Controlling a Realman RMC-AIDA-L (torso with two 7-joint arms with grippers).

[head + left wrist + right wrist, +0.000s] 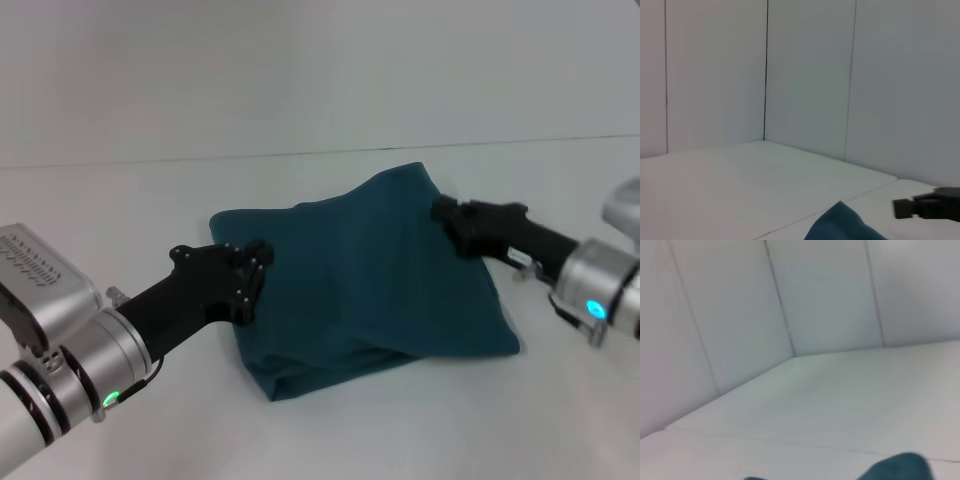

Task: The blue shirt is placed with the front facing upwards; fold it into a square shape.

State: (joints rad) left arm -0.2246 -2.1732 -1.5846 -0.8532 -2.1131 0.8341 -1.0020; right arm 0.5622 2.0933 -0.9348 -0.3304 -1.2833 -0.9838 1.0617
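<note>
We see a white table (300, 100) spreading wide beneath both arms, backed by pale wall panels (805, 75). On it, between the two grippers, lies the blue shirt (370, 290) — already doubled over into a rough, lumpy bundle, its top layer lifted and slack rather than flat, the far corner raised in a peak. No lettering shows on the upward face.

The left gripper (250, 275) sits at the bundle's left edge, its black fingers pressed into the cloth there, closed on a pinch of the fabric. The right gripper (447, 215) meets the shirt at the opposite, far-right corner, and it too is clamped on the cloth, holding that corner up off the table. In each wrist view only a small tip of teal fabric shows.
</note>
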